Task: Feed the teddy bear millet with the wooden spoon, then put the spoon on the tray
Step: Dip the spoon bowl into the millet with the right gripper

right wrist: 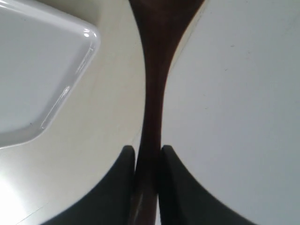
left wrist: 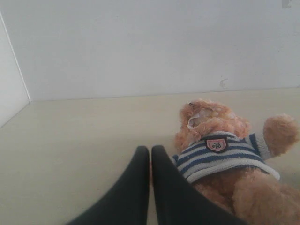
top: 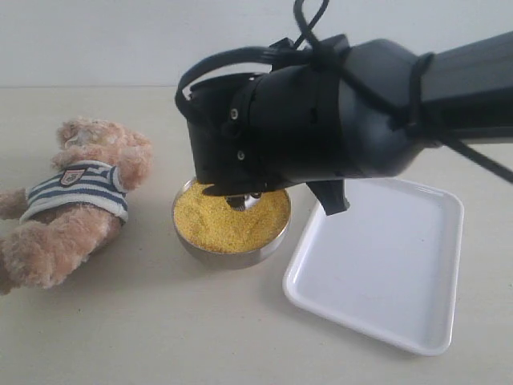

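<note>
**Above the millet bowl: spoon in hand, bear not yet fed**

Between the right gripper's 2 dark fingers, the slim handle of the wooden spoon is pinched tight. The spoon's wider end runs off the edge of the right wrist view. Seen from the exterior view, this gripper hangs low over a round steel bowl. A small dark tip below it touches the millet. That tip is probably the spoon's end, though it is too small to be sure. The bright yellow millet fills the bowl nearly to the rim in a level mass.

Just right of the bowl lies the tray, white and glossy, with nothing on it. Left of the bowl, a little apart, the teddy bear lies on its back on the table in its striped shirt. The left gripper sits well back from the bear, its fingers pressed together and holding nothing.

Judged from this, the task is at its scooping step, with the spoon in hand and at the millet. Carrying grain to the bear's mouth and laying the spoon on the tray are both not yet done.
</note>
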You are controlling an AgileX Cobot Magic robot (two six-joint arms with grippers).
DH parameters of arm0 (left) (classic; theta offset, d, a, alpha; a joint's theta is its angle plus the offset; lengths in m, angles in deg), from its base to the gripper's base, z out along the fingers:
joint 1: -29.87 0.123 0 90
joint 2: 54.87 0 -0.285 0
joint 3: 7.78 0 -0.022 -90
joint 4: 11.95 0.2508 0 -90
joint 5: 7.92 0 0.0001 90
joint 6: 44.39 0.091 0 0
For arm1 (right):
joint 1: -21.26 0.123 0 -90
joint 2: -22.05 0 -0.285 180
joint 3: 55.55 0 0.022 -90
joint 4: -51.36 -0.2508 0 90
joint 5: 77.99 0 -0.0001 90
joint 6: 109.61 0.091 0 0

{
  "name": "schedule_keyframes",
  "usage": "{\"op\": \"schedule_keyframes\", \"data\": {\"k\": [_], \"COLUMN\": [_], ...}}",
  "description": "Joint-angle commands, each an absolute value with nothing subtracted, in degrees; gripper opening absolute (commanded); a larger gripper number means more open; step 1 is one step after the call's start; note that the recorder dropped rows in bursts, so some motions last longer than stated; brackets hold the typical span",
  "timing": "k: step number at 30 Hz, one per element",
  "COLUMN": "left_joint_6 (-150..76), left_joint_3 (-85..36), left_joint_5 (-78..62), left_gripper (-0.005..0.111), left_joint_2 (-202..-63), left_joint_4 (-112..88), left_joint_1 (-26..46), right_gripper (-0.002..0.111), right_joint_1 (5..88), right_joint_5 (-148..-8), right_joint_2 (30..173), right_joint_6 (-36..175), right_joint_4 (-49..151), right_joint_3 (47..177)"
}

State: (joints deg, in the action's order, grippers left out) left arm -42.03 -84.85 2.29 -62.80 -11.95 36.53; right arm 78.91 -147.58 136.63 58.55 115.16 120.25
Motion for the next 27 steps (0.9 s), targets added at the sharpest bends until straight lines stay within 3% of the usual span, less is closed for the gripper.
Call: {"op": "schedule_keyframes", "data": {"k": [1,27], "left_joint_6": [-41.81,-41.81], "left_joint_3": [-85.00,-85.00], "left_joint_5": [2.43,2.43], "left_gripper": [0.004,0.004], "left_joint_2": [-62.65,-62.65], "left_joint_4": [-11.95,-11.95], "left_joint_1": [36.63,36.53], "right_gripper": [0.000,0.000], "right_joint_1": [79.03,82.02], "right_joint_5": [-147.95,-147.95], "right_joint_2": [140.16,142.52], "right_joint_6": [58.00,55.16], "right_joint_4": [117.01,114.34], "right_joint_3": [120.63,120.53]}}
